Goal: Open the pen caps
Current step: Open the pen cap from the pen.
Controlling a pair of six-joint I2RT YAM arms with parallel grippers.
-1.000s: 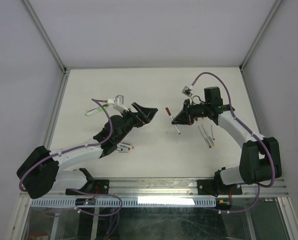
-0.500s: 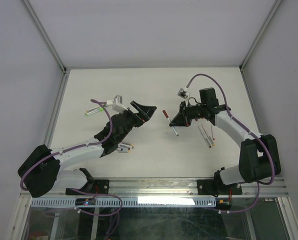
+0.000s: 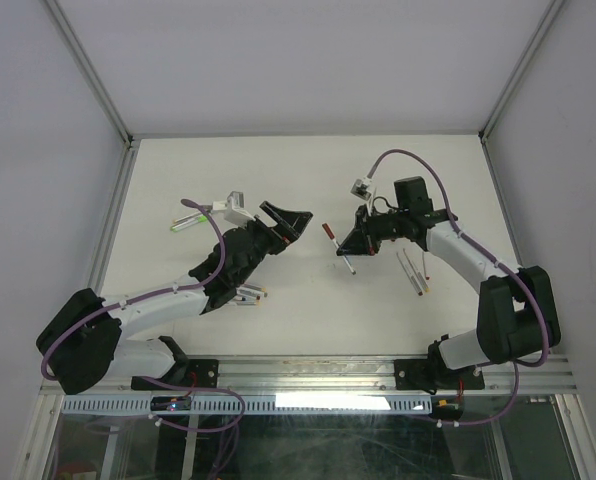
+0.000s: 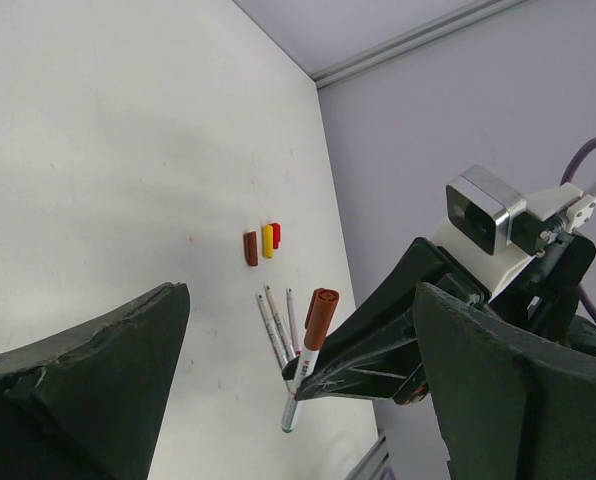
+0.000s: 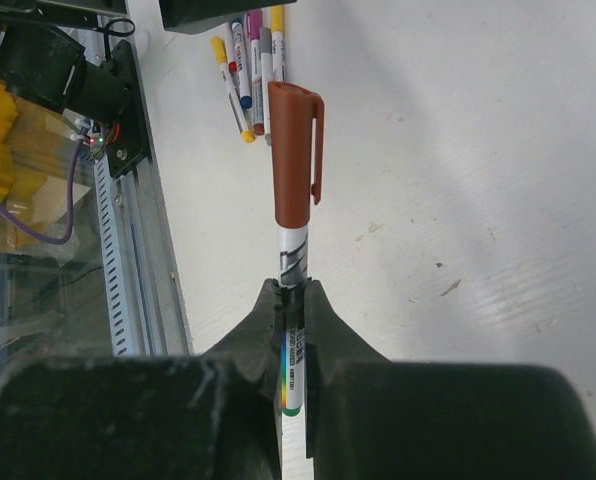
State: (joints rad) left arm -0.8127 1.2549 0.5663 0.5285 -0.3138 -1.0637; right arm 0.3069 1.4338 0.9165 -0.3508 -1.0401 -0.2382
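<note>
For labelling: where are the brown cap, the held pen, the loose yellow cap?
brown cap (image 5: 294, 150), right wrist view, cap body
held pen (image 5: 293, 252), right wrist view, white barrel
loose yellow cap (image 4: 267, 241), left wrist view, its middle

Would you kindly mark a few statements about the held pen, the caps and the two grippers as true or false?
1. The right gripper is shut on a pen. True.
2. That pen's brown cap has been pulled off. False: it sits on the pen's end.
3. The left gripper grips a cap. False: it is open and empty.
4. Three loose caps, maroon, yellow and red, lie side by side on the table. True.
</note>
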